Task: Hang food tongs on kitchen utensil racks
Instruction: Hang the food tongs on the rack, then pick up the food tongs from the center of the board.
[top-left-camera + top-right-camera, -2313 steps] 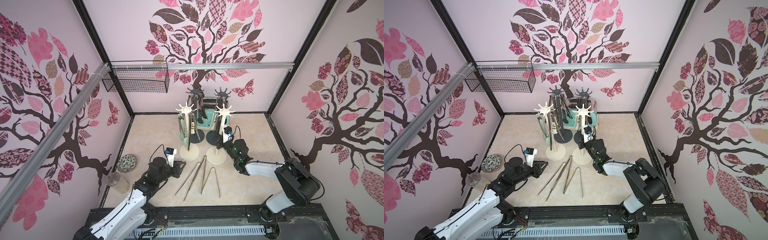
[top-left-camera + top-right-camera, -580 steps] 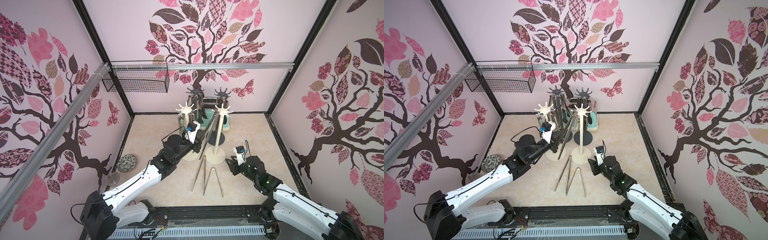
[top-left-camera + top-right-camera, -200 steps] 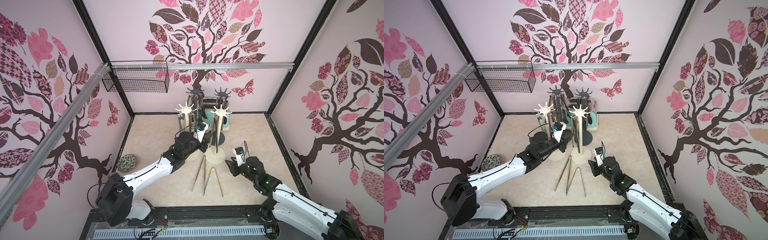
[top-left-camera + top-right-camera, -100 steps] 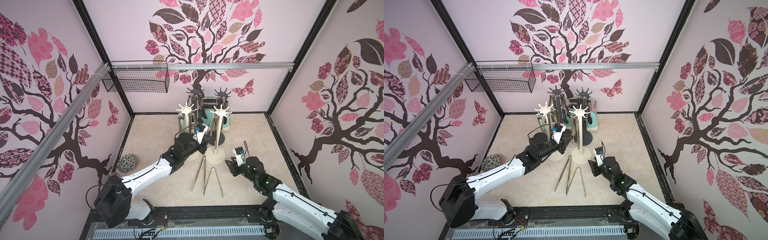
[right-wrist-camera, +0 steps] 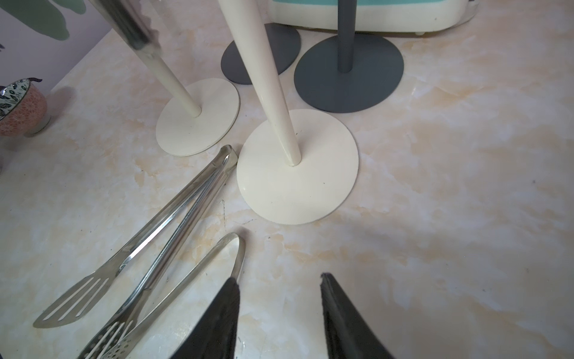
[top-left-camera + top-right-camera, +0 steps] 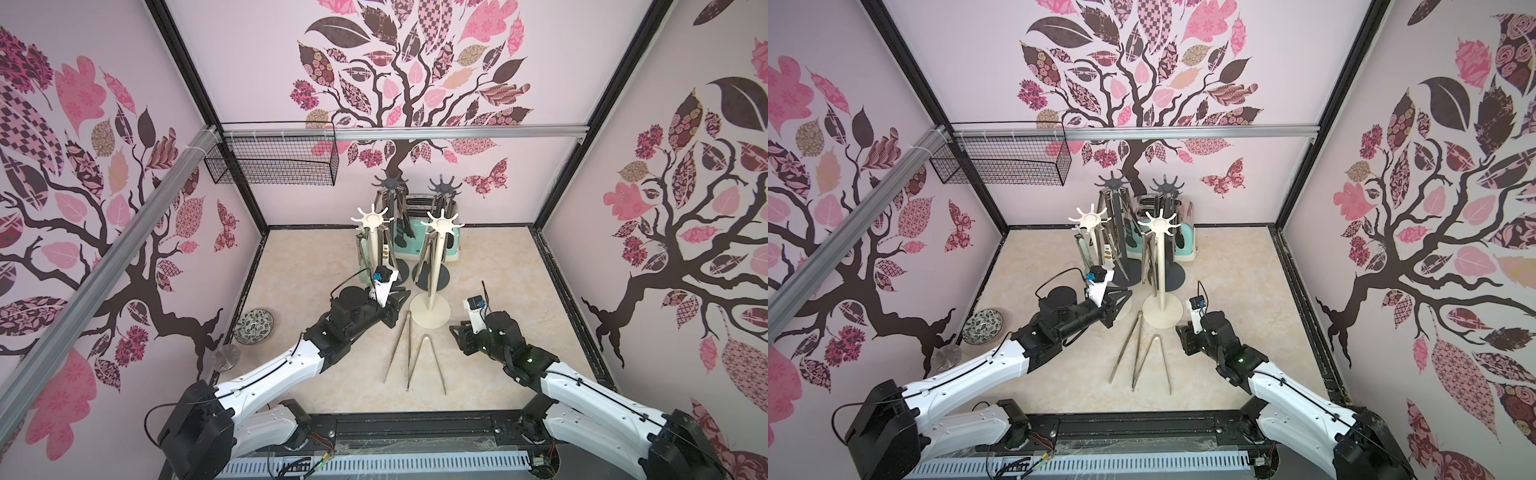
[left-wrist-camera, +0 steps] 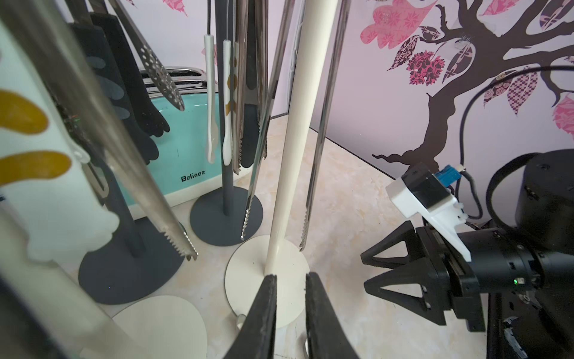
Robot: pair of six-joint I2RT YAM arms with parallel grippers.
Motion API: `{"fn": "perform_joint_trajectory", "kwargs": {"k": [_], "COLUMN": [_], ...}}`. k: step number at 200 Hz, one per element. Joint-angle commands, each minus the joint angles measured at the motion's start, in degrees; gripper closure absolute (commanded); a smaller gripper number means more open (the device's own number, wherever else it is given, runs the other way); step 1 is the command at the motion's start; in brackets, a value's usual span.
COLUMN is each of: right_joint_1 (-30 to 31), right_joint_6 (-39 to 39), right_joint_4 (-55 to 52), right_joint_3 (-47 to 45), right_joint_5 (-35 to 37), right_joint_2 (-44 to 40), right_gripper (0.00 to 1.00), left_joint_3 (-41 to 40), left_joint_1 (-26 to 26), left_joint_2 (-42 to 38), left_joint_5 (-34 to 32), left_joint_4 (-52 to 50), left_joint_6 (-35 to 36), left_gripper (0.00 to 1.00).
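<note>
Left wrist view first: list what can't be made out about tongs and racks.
- Left wrist view: cream rack, crown cut off by the top edge.
- Same view: close-up steel tongs blurred, too near the lens.
- Right wrist view: small tongs run behind the right gripper.
- Both top views: what hangs on the dark grey racks overlaps; uncountable.

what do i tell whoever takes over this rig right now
Left claw: slightly open, empty, raised beside the pole of the front cream rack.
Right claw: open, empty, over the table near the loose tongs.
Done: tongs hang on the front cream rack, the other cream rack and the dark grey racks behind.
Left: the slotted-tip tongs and the plain V tongs lie flat in front of the front cream rack. Hang both.
</note>
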Motion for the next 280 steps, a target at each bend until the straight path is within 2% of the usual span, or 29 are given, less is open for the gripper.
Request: {"fn": "perform_joint_trajectory", "kwargs": {"k": [1,73,99,136,206,280], "right_joint_1": [1.2,10.7,14.6,17.9,19.2,20.6], "right_joint_6": [5.0,11.5,12.9,14.8,16.7,16.8], "right_joint_4": [-5.5,-13.9,-19.6,-25.1,-26.2,-26.9], "right_joint_3": [2.9,9.0,13.3,18.0,19.9,21.5], "right_joint_5": [-1.1,1.9,6.2,7.9,7.0,7.4], "right_joint_2": [1.6,13.0,17.6,24.5,30.3,35.4], "right_gripper": [0.54,0.54,0.53,0.54,0.55,0.63], "left_joint_3": [-3.1,-11.3,-12.8,-13.3,-14.2,-14.4], "left_joint_1": [-0.4,-0.3,-0.3,-0.3,-0.3,-0.3], "left_joint_2": [-3.2,-13.0,-15.7,-17.4,-19.7,-19.6], "left_joint_5": [-1.5,-5.3,-6.1,-6.5,-6.6,-7.0], "left_joint_4": [-0.4,-5.3,-6.5,-10.0,-12.1,-12.5], "left_joint_6": [-2.9,-6.6,-7.5,-7.8,-7.9,-8.3], "left_gripper": [0.80,0.78,0.78,0.78,0.77,0.77]}}
